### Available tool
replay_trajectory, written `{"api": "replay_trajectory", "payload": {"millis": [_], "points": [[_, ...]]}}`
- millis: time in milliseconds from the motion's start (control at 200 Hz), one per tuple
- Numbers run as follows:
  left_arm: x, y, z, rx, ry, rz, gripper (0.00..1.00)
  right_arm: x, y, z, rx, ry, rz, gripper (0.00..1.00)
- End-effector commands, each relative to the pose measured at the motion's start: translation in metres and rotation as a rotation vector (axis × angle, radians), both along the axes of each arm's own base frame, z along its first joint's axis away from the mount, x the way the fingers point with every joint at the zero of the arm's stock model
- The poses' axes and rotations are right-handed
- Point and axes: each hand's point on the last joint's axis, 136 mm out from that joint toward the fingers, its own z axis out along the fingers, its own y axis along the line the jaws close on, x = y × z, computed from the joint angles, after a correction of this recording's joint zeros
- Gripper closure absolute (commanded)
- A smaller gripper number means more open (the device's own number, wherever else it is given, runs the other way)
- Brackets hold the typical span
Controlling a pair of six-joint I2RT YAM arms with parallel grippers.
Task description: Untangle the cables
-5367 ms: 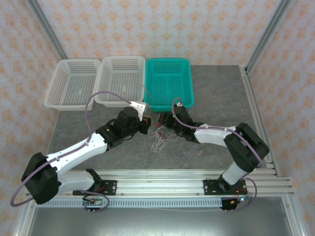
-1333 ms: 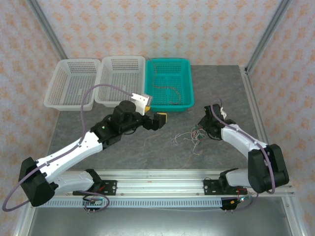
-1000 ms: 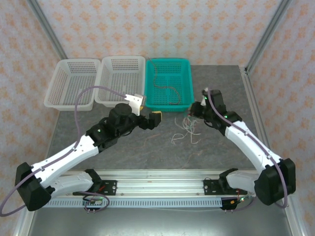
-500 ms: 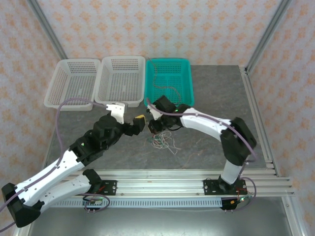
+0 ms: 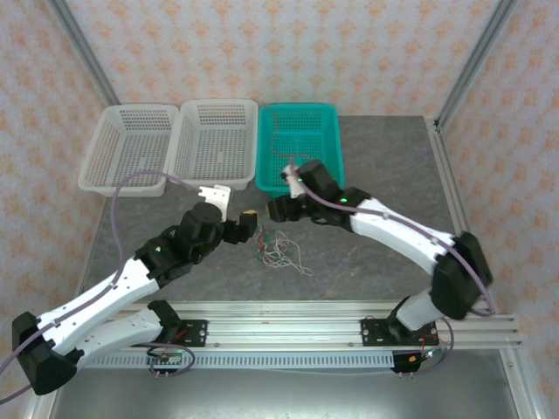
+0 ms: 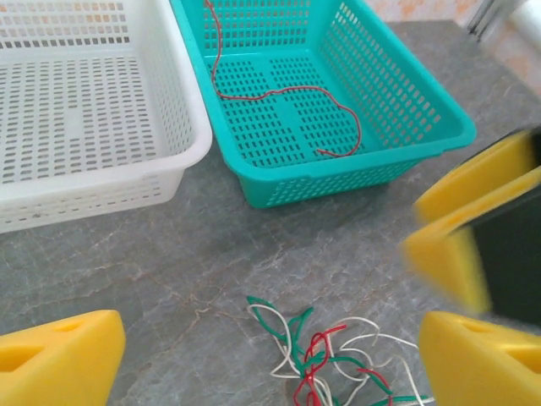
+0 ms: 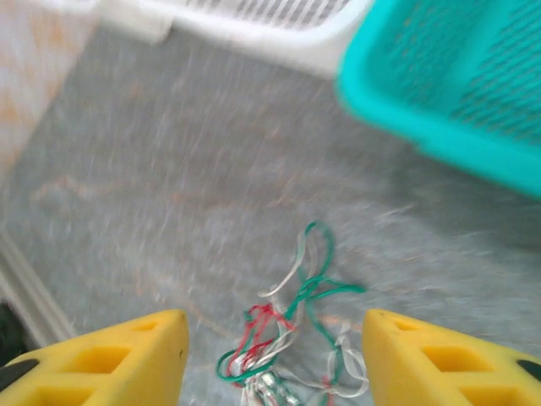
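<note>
The tangle of cables [image 5: 278, 251] lies loose on the table [image 5: 349, 275], with green, red and white strands knotted together. From the left wrist you see the tangle [image 6: 325, 359] on the surface ahead of the left claw [image 6: 270, 364], between its two fingers and touching neither. That claw stands wide with nothing in it. From the right wrist, the tangle [image 7: 292, 338] sits under the gap of the right claw [image 7: 279, 355], whose fingers are spread apart and grip nothing, though the view is blurred. Overhead, the tangle rests just beside the left claw [image 5: 247, 225] and just beneath the right claw [image 5: 278, 209], which are near each other. One separate red cable [image 5: 293, 157] lies curled inside the teal basket [image 5: 339, 148], beyond both claws. The white baskets [image 5: 214, 140] stand beside it, past the left claw.
</note>
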Motion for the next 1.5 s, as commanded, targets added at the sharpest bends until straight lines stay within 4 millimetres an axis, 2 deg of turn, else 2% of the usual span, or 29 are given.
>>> {"api": "replay_trajectory", "payload": {"millis": [0, 90, 115, 140, 210, 330, 455, 606, 781, 936, 1066, 1196, 1301, 1391, 1476, 1491], "points": [[0.002, -0.012, -0.009, 0.063, 0.091, -0.043, 0.2, 0.019, -0.044, 0.002, 0.066, -0.074, -0.276, 0.32], [0.003, -0.035, -0.032, 0.115, 0.214, -0.134, 0.29, 0.011, -0.062, 0.004, 0.117, -0.117, -0.328, 0.25], [0.003, -0.039, -0.038, 0.13, 0.247, -0.145, 0.32, 0.01, -0.065, -0.002, 0.11, -0.115, -0.334, 0.24], [0.005, -0.043, -0.042, 0.144, 0.272, -0.153, 0.35, 0.007, -0.069, 0.004, 0.124, -0.132, -0.341, 0.23], [0.009, -0.052, -0.054, 0.179, 0.326, -0.17, 0.42, 0.004, -0.078, 0.0, 0.108, -0.136, -0.364, 0.22], [0.018, -0.06, -0.073, 0.282, 0.416, -0.183, 0.43, 0.002, -0.081, -0.007, 0.085, -0.116, -0.368, 0.22], [0.028, -0.071, -0.087, 0.382, 0.437, -0.212, 0.44, 0.004, -0.082, -0.013, 0.073, -0.107, -0.386, 0.22], [0.033, -0.068, -0.102, 0.495, 0.457, -0.215, 0.47, 0.007, -0.086, -0.02, 0.045, -0.106, -0.409, 0.21], [0.028, -0.066, -0.118, 0.586, 0.512, -0.259, 0.49, 0.009, -0.088, -0.025, 0.036, -0.099, -0.423, 0.21], [0.029, -0.068, -0.129, 0.618, 0.528, -0.269, 0.55, 0.01, -0.088, -0.024, 0.04, -0.103, -0.43, 0.21], [0.03, -0.07, -0.133, 0.644, 0.527, -0.263, 0.64, 0.01, -0.089, -0.024, 0.035, -0.101, -0.433, 0.21], [0.034, -0.069, -0.128, 0.662, 0.492, -0.237, 0.86, 0.01, -0.09, -0.025, 0.034, -0.095, -0.439, 0.21], [0.037, -0.069, -0.116, 0.625, 0.443, -0.215, 0.9, 0.008, -0.086, -0.026, 0.047, -0.084, -0.422, 0.21], [0.038, -0.071, -0.102, 0.573, 0.397, -0.203, 0.96, 0.003, -0.073, -0.024, 0.087, -0.064, -0.358, 0.21], [0.038, -0.076, -0.091, 0.502, 0.359, -0.208, 1.0, -0.008, -0.053, -0.021, 0.172, -0.042, -0.243, 0.21], [0.038, -0.077, -0.09, 0.487, 0.354, -0.208, 1.0, -0.011, -0.047, -0.027, 0.178, -0.022, -0.214, 0.21]]}}
